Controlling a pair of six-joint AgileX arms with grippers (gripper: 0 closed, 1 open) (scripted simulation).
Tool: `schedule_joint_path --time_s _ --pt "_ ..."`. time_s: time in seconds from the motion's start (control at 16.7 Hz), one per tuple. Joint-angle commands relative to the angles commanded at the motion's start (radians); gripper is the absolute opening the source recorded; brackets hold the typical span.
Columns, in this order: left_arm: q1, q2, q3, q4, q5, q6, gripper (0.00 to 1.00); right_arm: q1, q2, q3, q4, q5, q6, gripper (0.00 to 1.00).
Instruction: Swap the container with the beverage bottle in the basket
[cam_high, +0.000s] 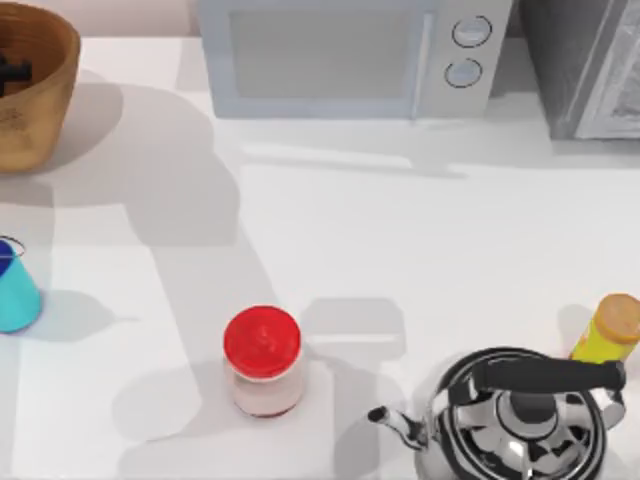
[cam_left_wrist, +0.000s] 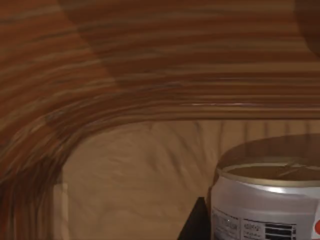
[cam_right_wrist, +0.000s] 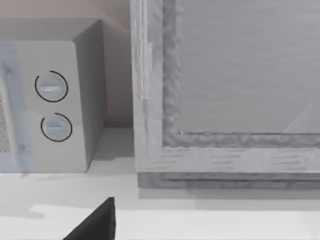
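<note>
The brown woven basket (cam_high: 40, 110) stands at the back left of the table. My left gripper (cam_high: 10, 72) is down inside it. In the left wrist view the ribbed basket wall (cam_left_wrist: 125, 75) curves around the beverage bottle (cam_left_wrist: 267, 200), silver-white with a gold-rimmed top. A dark fingertip (cam_left_wrist: 196, 224) presses against the bottle's side, so the gripper is shut on it. The cyan container (cam_high: 15, 292) with a dark blue rim stands on the table at the left edge, in front of the basket. One dark finger (cam_right_wrist: 97, 221) of my open right gripper points at the back right corner.
A red-lidded jar (cam_high: 262, 362) stands front centre. A chrome kettle (cam_high: 520, 418) and a yellow bottle with an orange cap (cam_high: 608, 330) sit front right. A microwave (cam_high: 345, 55) and a grey cabinet (cam_high: 590, 65) line the back edge.
</note>
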Motion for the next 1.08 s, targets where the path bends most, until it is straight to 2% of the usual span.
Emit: schedule_joint_path --time_s 0.6,0.84,1.08 --pt "0.005 -0.058 -0.016 0.017 -0.012 -0.004 0.0 0.0 0.0 0.0 0.0 0.0 0.0 1.0" --pt "-0.003 -0.244 -0.2 0.119 -0.044 -0.041 0.0 0.0 0.0 0.0 0.0 0.0 0.0 1.0" --pt "-0.029 -0.599 -0.531 0.281 -0.082 -0.084 0.0 0.0 0.0 0.0 0.0 0.0 0.0 1.0"
